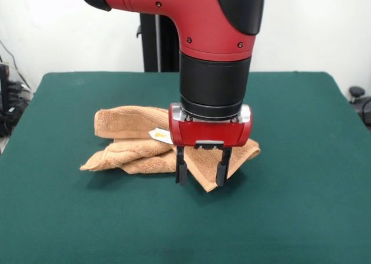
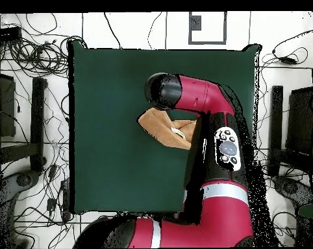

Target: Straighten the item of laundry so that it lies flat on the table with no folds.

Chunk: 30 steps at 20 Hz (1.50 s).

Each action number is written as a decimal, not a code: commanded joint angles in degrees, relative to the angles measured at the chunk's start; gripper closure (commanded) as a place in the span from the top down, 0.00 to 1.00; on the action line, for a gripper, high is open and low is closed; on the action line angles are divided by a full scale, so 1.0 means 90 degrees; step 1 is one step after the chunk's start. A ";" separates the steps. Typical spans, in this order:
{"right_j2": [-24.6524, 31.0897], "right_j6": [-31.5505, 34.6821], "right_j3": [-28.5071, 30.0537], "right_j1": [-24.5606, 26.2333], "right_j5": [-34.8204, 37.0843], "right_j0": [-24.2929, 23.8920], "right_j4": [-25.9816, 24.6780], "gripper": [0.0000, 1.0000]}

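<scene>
Several folds remain in the towel: we see it bunched in overlapping layers at the centre of the front view, white tag showing, so in our judgement the flattening is barely begun. It rests on the green bench, which spreads wide around it. Our gripper stands at the towel's lower-right corner, its fingers apart and hovering well above the cloth, apparently not yet clamped.
</scene>
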 commanded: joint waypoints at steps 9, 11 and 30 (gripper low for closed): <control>0.0507 0.1067 0.0848 0.0124 -0.0342 0.0248 0.0152 1.00; 0.0504 0.1086 0.0914 0.0076 -0.0273 0.0255 0.0181 1.00; 0.0566 0.1224 0.2016 -0.0305 -0.0852 0.0194 0.0279 1.00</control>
